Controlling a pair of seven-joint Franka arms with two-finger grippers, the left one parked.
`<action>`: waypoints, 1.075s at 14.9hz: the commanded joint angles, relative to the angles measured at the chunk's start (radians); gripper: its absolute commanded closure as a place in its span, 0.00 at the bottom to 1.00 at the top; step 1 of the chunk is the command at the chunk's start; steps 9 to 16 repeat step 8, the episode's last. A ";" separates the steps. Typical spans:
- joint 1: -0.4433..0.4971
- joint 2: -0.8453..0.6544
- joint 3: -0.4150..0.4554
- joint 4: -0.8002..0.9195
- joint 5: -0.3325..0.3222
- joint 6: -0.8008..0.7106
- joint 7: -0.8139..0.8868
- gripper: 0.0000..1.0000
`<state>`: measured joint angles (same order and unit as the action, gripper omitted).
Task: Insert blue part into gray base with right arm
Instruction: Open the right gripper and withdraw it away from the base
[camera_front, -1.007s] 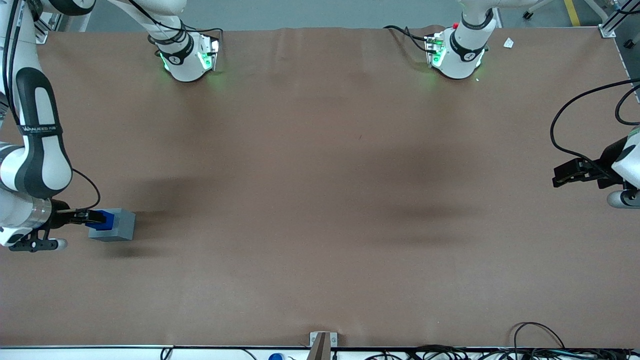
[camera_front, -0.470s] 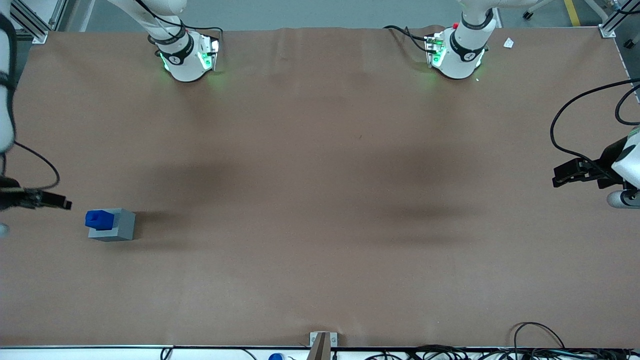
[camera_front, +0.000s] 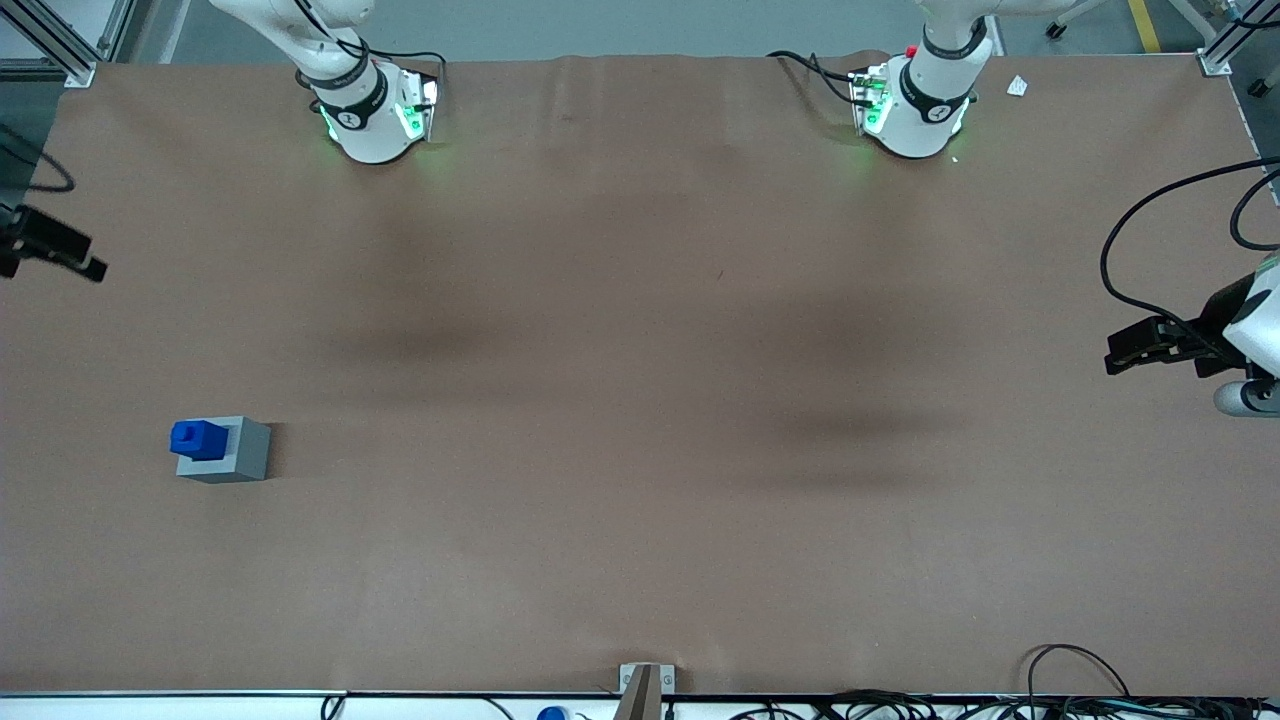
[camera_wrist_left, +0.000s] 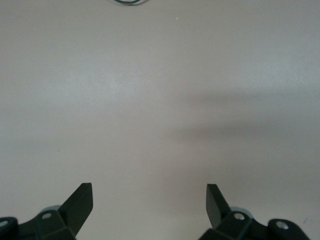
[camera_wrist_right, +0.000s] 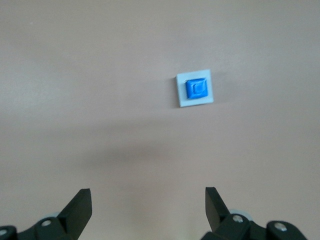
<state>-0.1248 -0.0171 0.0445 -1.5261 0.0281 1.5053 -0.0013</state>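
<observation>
The blue part (camera_front: 197, 439) stands in the socket of the gray base (camera_front: 240, 452) on the brown table, toward the working arm's end. In the right wrist view the blue part (camera_wrist_right: 197, 88) sits inside the gray base (camera_wrist_right: 206, 98), seen from above and far below. My right gripper (camera_front: 60, 250) is at the frame edge in the front view, high above the table and well apart from the base, farther from the front camera. It is open and empty, its two black fingers wide apart in the right wrist view (camera_wrist_right: 148, 197).
The two arm bases (camera_front: 375, 115) (camera_front: 915, 105) stand at the table edge farthest from the front camera. Cables (camera_front: 1080, 690) and a small bracket (camera_front: 645, 685) lie along the nearest edge. The parked arm's gripper (camera_front: 1150, 345) hangs at its end.
My right gripper let go of the blue part, which stays in the gray base, and drew away upward and farther from the front camera. The base has not moved.
</observation>
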 joint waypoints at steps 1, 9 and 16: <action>0.042 -0.113 0.002 -0.138 -0.010 0.030 0.062 0.00; 0.077 -0.106 0.022 -0.065 -0.093 0.021 0.092 0.00; 0.077 -0.106 0.022 -0.065 -0.093 0.021 0.092 0.00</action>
